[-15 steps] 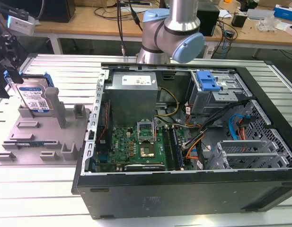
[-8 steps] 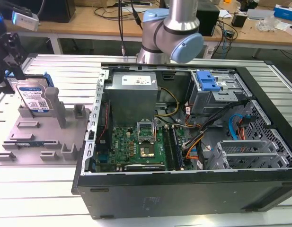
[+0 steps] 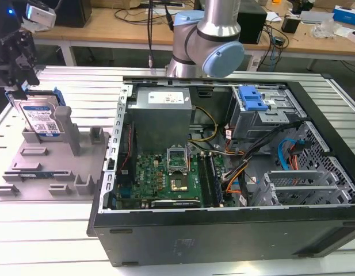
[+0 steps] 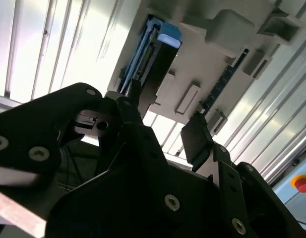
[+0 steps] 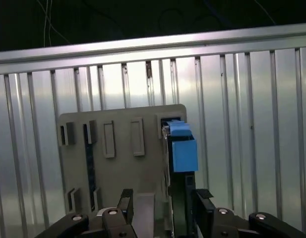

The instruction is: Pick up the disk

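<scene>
The disk [image 3: 42, 119] on edge in its tray, gripper poised above

The disk stands upright on its edge in a slot of the grey fixture tray [image 3: 56, 172], at the tray's far corner on the exterior view's left. Its white-and-blue label faces the camera, and a blue side rail [image 3: 58, 99] shows along the edge toward the exterior view's right. The tray lies flat on the slatted metal table [image 3: 50, 241], just beside an open computer case [image 3: 223, 241] that takes up the exterior view's right. The gripper [image 3: 19, 86] hangs just above the disk's top edge (black fingers pointing down), toward the end of that edge on the exterior view's left.

In both wrist views the jaws stand wide apart. In the first wrist view the gripper [image 5: 162, 198] has the disk's thin dark edge and its blue side rail [image 5: 182, 148] lying in the gap between the two fingers [image 5: 125, 201], nearer one finger than the other. Whether either pad touches it I cannot tell. In the second wrist view the disk [image 4: 152, 54] shows edge-on beyond the fingertips. The arm [image 3: 209, 34] rises behind the case.
</scene>
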`<state>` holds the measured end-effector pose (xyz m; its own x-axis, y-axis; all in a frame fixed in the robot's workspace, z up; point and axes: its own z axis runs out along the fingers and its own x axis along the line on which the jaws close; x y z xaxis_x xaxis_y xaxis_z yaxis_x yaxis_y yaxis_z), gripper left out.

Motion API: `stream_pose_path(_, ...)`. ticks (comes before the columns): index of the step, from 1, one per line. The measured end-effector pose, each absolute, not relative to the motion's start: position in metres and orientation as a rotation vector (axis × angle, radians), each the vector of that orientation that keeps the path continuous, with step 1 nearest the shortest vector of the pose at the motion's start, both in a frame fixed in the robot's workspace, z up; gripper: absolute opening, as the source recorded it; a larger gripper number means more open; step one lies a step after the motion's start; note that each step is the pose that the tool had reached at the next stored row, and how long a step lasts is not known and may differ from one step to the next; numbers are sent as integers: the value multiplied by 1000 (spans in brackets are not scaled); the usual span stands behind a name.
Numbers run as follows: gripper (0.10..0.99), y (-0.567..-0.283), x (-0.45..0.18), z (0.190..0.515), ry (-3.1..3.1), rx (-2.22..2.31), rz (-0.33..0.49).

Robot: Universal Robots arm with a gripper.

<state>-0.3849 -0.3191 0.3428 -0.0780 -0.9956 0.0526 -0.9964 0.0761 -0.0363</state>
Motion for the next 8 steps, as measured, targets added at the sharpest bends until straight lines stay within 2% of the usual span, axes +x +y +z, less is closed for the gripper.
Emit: stream_pose_path(8, 604, -310, -398, 339, -2251, 2163, 108)
